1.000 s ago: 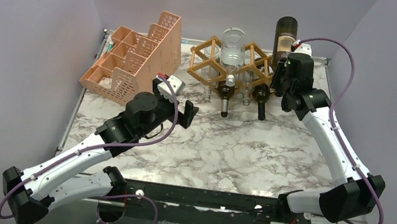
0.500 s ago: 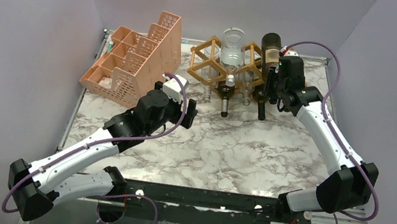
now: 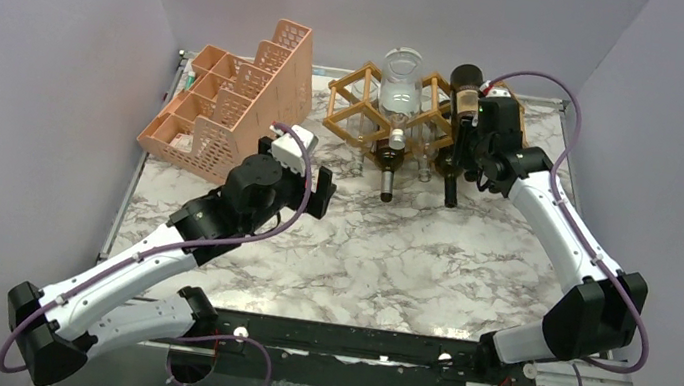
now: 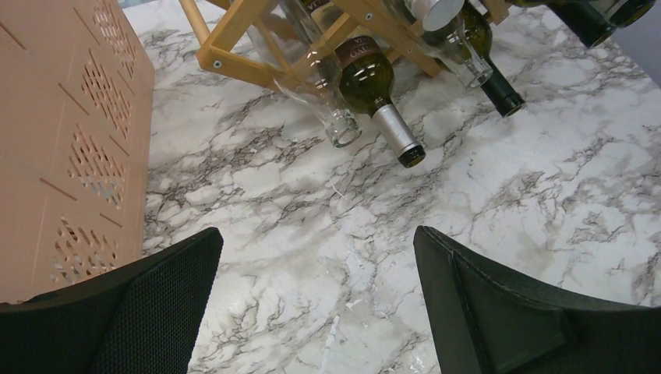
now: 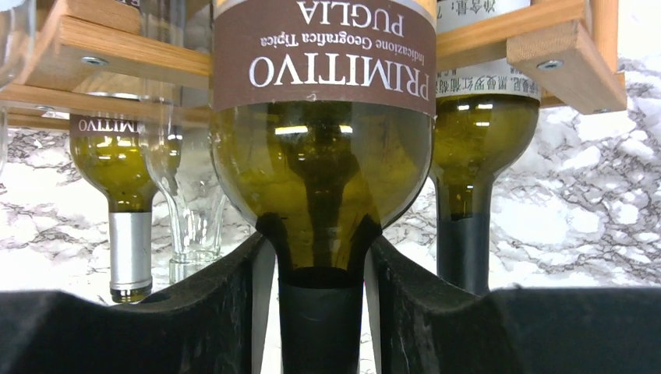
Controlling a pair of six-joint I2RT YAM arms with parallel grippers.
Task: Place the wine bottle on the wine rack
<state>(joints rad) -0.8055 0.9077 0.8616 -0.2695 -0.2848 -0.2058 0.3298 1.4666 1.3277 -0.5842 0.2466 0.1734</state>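
A green wine bottle (image 3: pixel 467 92) with a brown label lies on the upper right of the golden-brown wooden wine rack (image 3: pixel 350 103), base toward the back wall. In the right wrist view the wine bottle (image 5: pixel 323 156) rests across a slat of the wine rack (image 5: pixel 546 39). Its dark-capped neck runs down between the fingers of my right gripper (image 5: pixel 321 312). A thin pale gap shows on each side of the neck, so the jaws stand slightly open around it. My right gripper (image 3: pixel 473 141) is at the rack's right end. My left gripper (image 3: pixel 318 188) hovers open over bare marble (image 4: pixel 316 296).
Lower in the rack lie two dark bottles (image 3: pixel 389 157) (image 3: pixel 449 173) with necks pointing forward, and a clear glass bottle (image 3: pixel 400 82) above them. A pink perforated organizer (image 3: pixel 229 106) stands at the back left, close beside my left gripper. Grey walls enclose the table.
My right arm swung the bottle left and down from beside the rack onto its upper right, and its jaws have parted a little from the neck. My left arm shifted slightly.
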